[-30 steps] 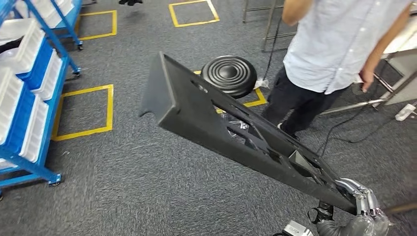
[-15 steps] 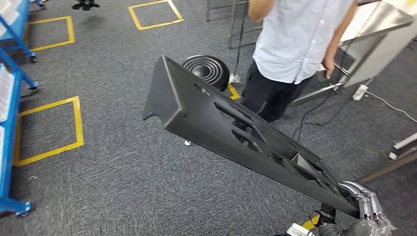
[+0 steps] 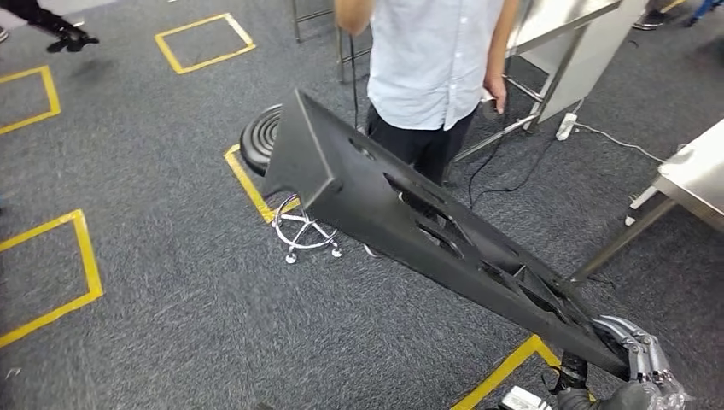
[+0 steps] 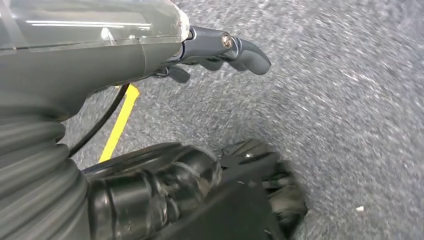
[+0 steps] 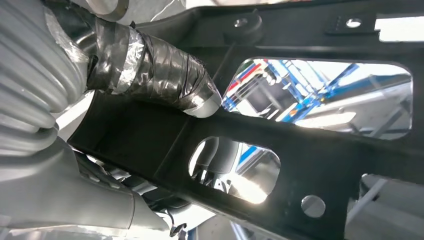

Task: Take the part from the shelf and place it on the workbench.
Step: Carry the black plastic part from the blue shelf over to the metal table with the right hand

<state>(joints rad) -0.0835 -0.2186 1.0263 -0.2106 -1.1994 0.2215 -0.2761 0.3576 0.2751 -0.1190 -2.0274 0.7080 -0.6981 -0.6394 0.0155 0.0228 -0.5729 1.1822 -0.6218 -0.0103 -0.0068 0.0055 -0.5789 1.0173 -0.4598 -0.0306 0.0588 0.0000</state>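
Observation:
A long black part (image 3: pixel 401 213) with several cut-outs slants across the head view, its wide end raised toward a person. My right hand (image 3: pixel 642 369) grips its narrow end at the lower right corner. In the right wrist view a tape-wrapped thumb (image 5: pixel 150 75) presses on the black part (image 5: pixel 325 150). My left hand (image 4: pixel 150 45) hangs over grey carpet, its dark fingers (image 4: pixel 240 50) loosely extended and holding nothing. A metal workbench (image 3: pixel 693 175) juts in at the right edge.
A person in a light shirt (image 3: pixel 427 51) stands just beyond the part's far end. A black round stool (image 3: pixel 260 137) with a chrome base (image 3: pixel 303 235) stands under it. Another metal table (image 3: pixel 563 21) and floor cables (image 3: pixel 512 162) lie behind. Yellow tape squares (image 3: pixel 205 38) mark the carpet.
The whole view has swung right: the blue shelf has left the picture, and the person and stool have shifted left. A workbench has come in at the right. The part stays in my right hand.

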